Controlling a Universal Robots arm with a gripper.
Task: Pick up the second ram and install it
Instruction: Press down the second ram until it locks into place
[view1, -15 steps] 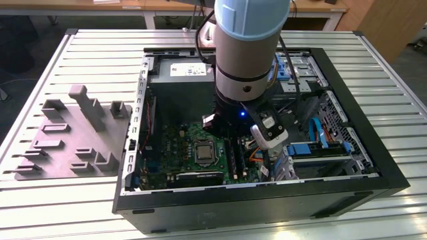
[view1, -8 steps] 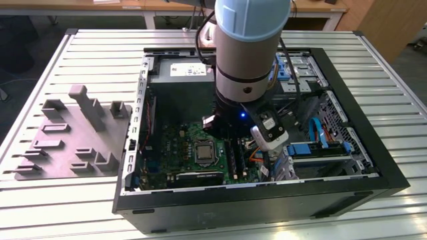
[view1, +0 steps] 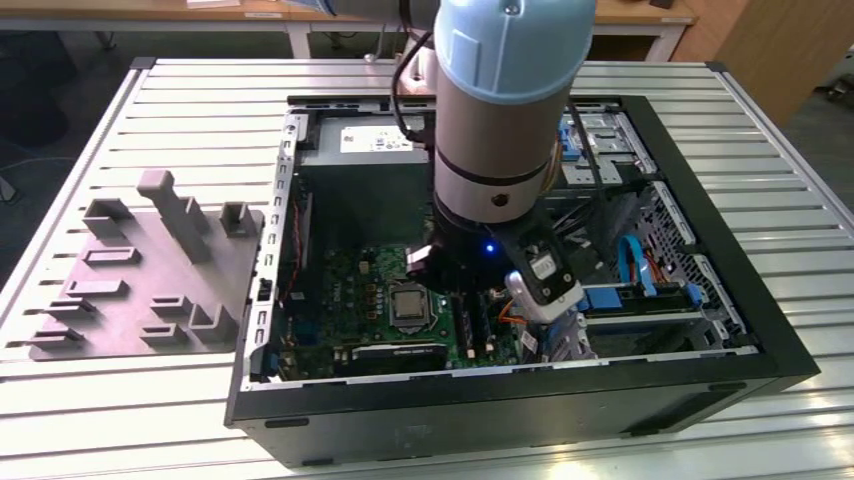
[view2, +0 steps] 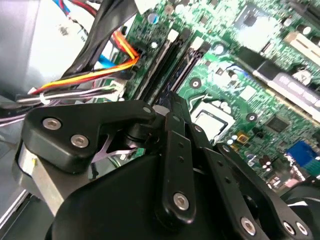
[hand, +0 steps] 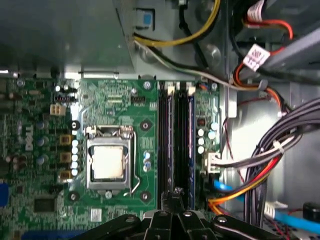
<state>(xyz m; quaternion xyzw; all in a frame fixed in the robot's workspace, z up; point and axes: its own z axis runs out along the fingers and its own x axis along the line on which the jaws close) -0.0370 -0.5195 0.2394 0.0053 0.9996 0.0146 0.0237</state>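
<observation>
Ram stick (hand: 190, 140) appears seated upright in its motherboard (hand: 125, 100) slot, the gripper (hand: 172, 197) poised over its end, jaws seemingly narrowed, though linkage hides the tips.

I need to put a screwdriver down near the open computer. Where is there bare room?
The slatted table is bare behind the grey holder tray and along the exterior view's right of the case. Inside the case it is crowded: the arm, cables, motherboard.
</observation>
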